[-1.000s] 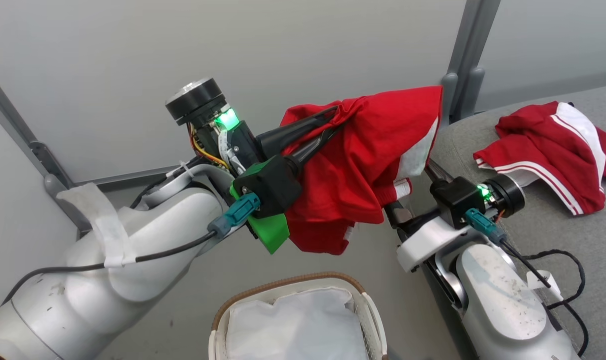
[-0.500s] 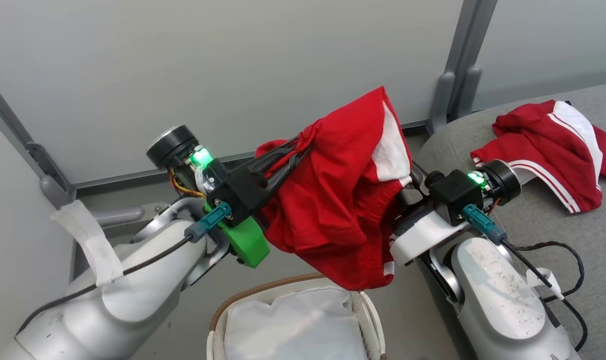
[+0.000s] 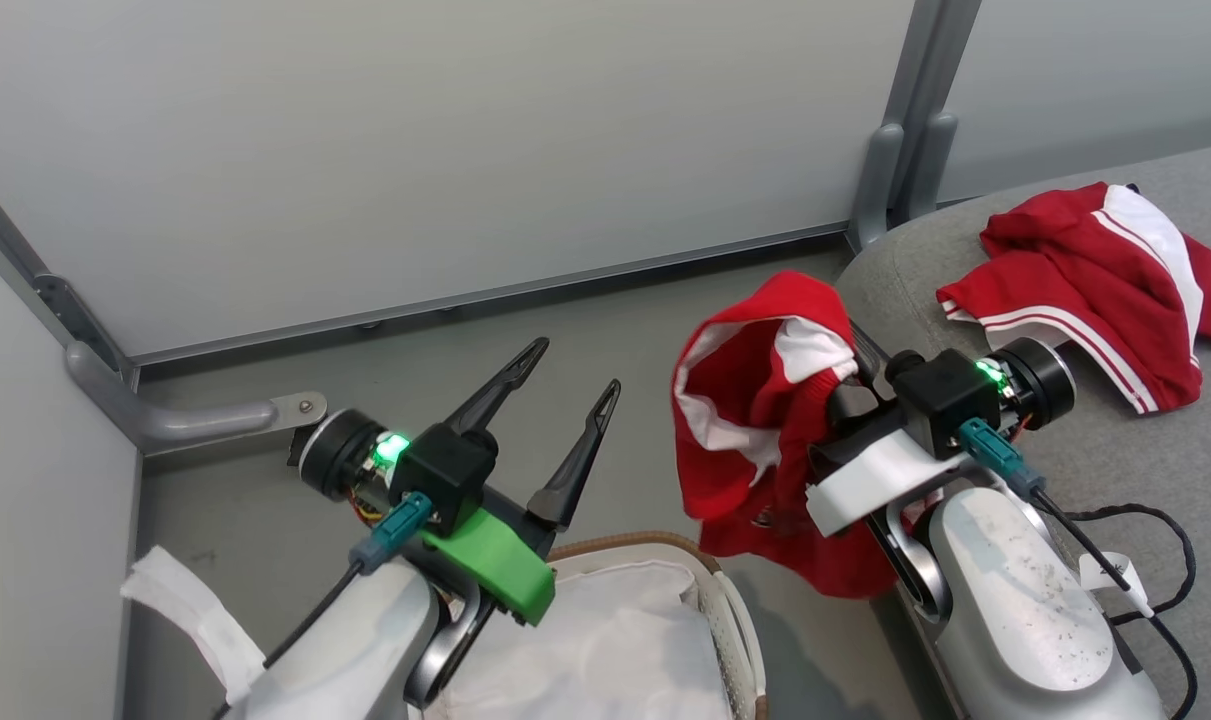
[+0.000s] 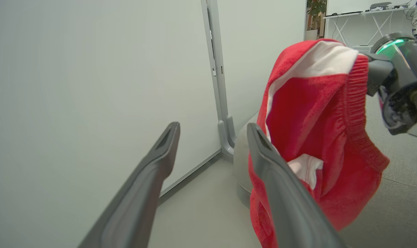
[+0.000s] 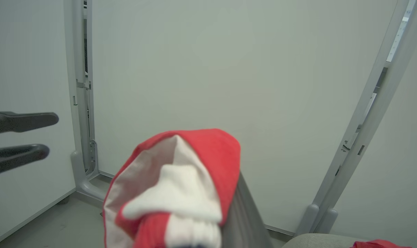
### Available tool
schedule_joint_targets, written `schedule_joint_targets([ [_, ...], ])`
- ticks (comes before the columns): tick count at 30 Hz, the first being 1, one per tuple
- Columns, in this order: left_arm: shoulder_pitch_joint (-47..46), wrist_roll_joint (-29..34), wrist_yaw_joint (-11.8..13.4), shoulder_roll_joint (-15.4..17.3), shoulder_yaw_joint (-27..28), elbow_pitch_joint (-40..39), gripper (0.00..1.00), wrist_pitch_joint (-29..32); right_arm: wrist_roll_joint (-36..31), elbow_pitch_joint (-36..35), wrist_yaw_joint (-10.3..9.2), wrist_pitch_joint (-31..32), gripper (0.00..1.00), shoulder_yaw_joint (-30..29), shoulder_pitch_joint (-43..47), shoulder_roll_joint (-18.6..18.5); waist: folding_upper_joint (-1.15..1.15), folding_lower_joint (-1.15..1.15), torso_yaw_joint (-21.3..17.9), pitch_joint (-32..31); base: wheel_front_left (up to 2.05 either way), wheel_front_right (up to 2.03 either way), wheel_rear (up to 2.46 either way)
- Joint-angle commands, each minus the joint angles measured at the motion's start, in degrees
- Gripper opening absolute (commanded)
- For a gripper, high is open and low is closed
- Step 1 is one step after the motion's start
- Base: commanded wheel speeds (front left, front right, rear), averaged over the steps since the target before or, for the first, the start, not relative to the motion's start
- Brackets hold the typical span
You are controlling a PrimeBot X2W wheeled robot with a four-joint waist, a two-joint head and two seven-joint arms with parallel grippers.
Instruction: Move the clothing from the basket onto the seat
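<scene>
risk: the red garment [image 3: 755,430] hangs just off the edge of the seat [image 3: 1145,450], over bare floor [image 3: 645,330] beside the basket [image 3: 735,620]; if the pinch only has a fold, it could slip and land down there; the dangling hem might drag on the seat's side too
right gripper [image 3: 850,400]: clenched tight on that garment, cloth draped over its fingers
left gripper [image 3: 577,365]: spread wide, nothing in it, hovering above the basket
second red piece [image 3: 1075,280]: already lying on the seat
</scene>
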Motion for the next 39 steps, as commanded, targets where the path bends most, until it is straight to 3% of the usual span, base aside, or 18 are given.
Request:
schedule_joint_targets([
  [1, 2.52, 0.41, 0.25, -1.05, 1.55, -0.09, 1.00, -0.16, -0.31, -0.32, -0.08, -0.12, 0.00, -0.44, 0.63, -0.19, 0.00, 0.00, 0.01, 0.20, 0.00, 0.00, 0.00],
  [8, 11.03, 3.83, -1.51, -6.42, 8.42, 0.58, 1.00, -0.09, -0.25, -0.93, -0.07, -0.12, 0.00, -2.11, 1.45, -0.19, 0.00, 0.00, -0.25, 0.96, 0.00, 0.00, 0.00],
  [17, 16.45, 8.17, -3.33, -10.03, 14.15, 0.52, 1.00, -0.08, -0.33, -1.82, -0.08, -0.12, 0.00, -3.70, 0.08, -0.22, 0.00, 0.00, -3.81, 3.13, 0.00, 0.00, 0.00],
  [34, 14.99, 13.29, -4.80, -11.80, 17.79, 0.94, 1.00, -0.08, -0.26, -3.88, -0.07, -0.12, 0.00, -7.96, 0.08, -0.15, 0.00, 0.00, -22.50, 9.24, 0.00, 0.00, 0.00],
  [39, 14.04, 13.57, -4.87, -11.13, 16.62, 1.52, 1.00, -0.08, 0.52, -4.09, -0.07, -0.12, 0.00, -8.81, 0.37, -0.15, 0.00, 0.00, -25.72, 10.68, 0.00, 0.00, 0.00],
])
